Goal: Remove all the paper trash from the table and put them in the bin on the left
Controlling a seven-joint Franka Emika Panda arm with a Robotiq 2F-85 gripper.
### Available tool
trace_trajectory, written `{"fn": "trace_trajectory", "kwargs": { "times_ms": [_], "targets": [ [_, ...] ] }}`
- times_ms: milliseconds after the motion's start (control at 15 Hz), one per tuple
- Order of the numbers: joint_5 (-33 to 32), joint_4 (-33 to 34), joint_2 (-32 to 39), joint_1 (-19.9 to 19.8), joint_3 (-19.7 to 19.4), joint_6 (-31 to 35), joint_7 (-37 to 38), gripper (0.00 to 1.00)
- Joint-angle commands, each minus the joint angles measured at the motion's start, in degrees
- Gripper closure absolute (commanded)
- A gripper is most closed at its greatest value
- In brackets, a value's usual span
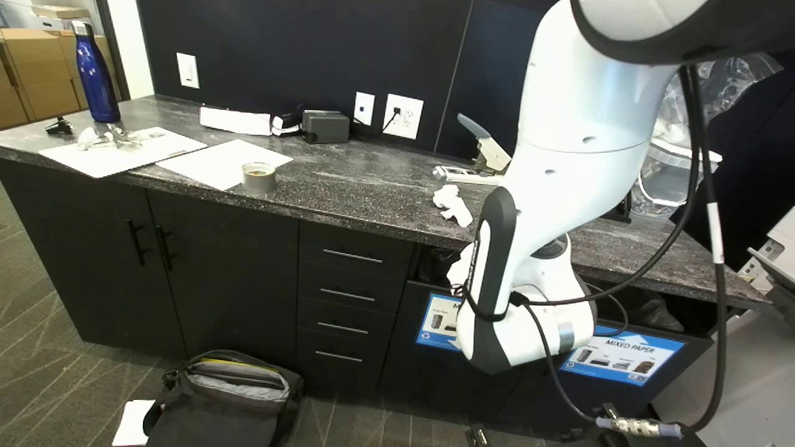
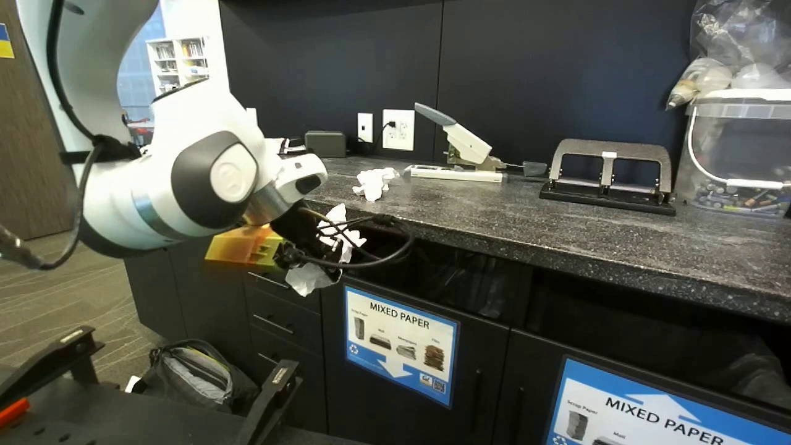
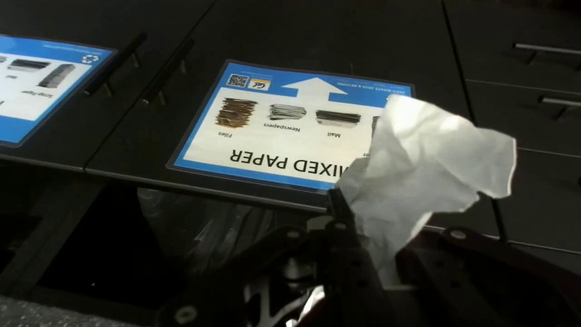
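As one crumpled paper scrap (image 3: 422,168) juts out beyond the front edge of the table (image 1: 366,186), near the top of the bin (image 2: 395,420), the hand (image 3: 376,236) pinches it, jaws almost together; a second scrap (image 2: 374,182) sits on the table near that edge, beside the stapler (image 2: 466,145).

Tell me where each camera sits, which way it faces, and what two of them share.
An exterior view: sits clear of the arm, which fills much of the right; looks down across the table toward the wall.
An exterior view: also clear of it; faces the left bin; the arm enters from the left.
Wrist view: sits behind the jaws, shut on paper; looks at that bin's label, upside down.
Both exterior views share the stapler and bag.
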Motion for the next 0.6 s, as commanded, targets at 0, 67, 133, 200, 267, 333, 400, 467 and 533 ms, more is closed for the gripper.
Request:
{"fn": "trace_trajectory", "kwargs": {
  "times_ms": [0,67,133,200,267,333,400,467,533],
  "targets": [
    [2.0,1.75,4.36,-12.66,11.17,13.82,-1.24,0.86],
    [0.74,2.57,5.12,-16.96,13.98,16.88,-1.01,0.87],
    [-0.18,3.82,6.84,-20.97,16.37,19.51,-1.22,0.86],
    [-1.62,5.13,8.23,-24.67,18.19,21.53,-1.38,0.86],
    [-2.97,6.3,8.28,-27.79,19.31,21.61,-2.04,0.86],
    [-4.64,7.67,9.67,-30.74,20.39,22.46,-2.46,0.87],
    [-6.09,9.34,10.3,-33.17,21.19,21.53,-3.09,0.87],
    [-7.3,10.96,10.68,-35.41,21.85,19.64,-3.69,0.86],
    [-8.68,12.68,11.61,-37.55,22.54,18.46,-4.03,0.86]
  ]
}}
